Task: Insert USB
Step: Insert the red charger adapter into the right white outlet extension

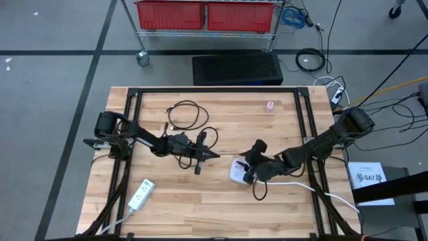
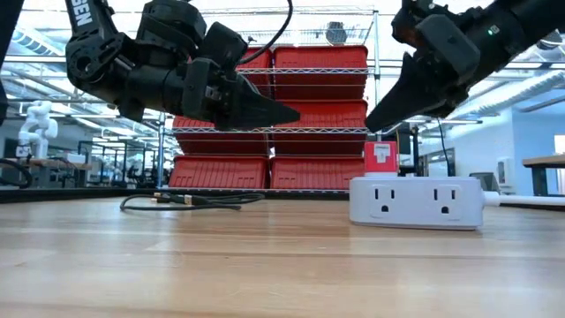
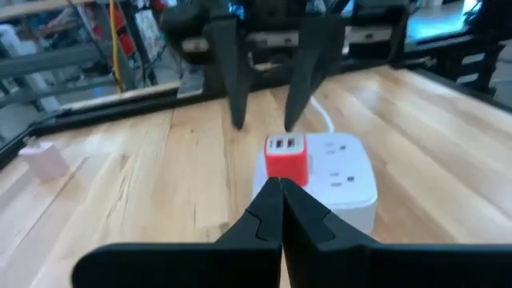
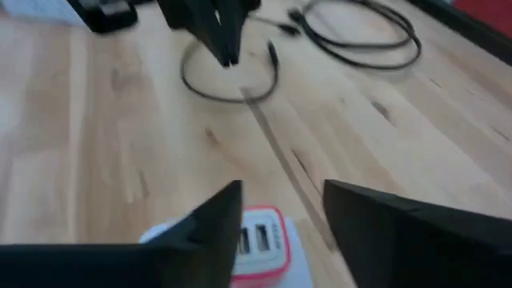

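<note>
A white power strip [image 2: 415, 203] lies flat on the table right of centre. A red USB charger [image 3: 286, 160] stands plugged into its top, ports facing up. My right gripper [image 4: 280, 196] hovers open just above the charger, one finger on either side of it and clear of it. My left gripper [image 3: 280, 188] is shut with nothing between its fingers. It points level at the charger from the table's left, a short way off. A black USB cable [image 1: 187, 110] lies in loose loops on the table behind the left gripper, with one end [image 4: 272, 52] loose on the wood.
A second white power strip [image 1: 139, 195] lies near the front left corner. A small pink thing [image 1: 270, 105] sits toward the far edge. Black frame rails [image 1: 304, 134] run along the table's sides. Red bins [image 1: 207, 15] stand on a rack beyond the far edge.
</note>
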Robot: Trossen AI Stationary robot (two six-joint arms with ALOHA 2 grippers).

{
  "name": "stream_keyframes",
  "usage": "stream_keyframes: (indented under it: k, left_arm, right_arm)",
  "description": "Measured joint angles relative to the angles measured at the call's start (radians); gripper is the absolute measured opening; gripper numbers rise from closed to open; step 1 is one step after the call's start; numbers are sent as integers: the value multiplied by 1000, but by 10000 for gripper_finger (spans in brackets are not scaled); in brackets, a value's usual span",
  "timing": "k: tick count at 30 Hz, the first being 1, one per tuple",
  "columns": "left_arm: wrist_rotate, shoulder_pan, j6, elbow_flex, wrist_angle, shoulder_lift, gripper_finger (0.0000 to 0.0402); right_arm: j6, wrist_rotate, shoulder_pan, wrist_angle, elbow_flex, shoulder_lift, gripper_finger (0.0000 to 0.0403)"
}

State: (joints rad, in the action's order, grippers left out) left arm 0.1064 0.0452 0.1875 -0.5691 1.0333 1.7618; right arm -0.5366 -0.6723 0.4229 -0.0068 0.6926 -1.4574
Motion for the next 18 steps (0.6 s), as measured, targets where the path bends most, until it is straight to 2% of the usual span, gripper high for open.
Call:
stream_keyframes:
  k: [4, 6, 11, 18]
  left_arm:
    - [-35, 0, 0, 0, -103, -47, 0]
    - [-43, 0, 0, 0, -169, -84, 0]
    - [-82, 0, 1, 0, -355, -191, 0]
    - [-236, 0, 5, 0, -666, -324, 0]
  right_arm:
    - [0, 84, -13, -18, 22, -16, 47]
    - [-9, 99, -18, -26, 22, -28, 13]
    - [-70, 105, -18, -34, 25, -59, 13]
    - [-82, 138, -9, -15, 25, -72, 2]
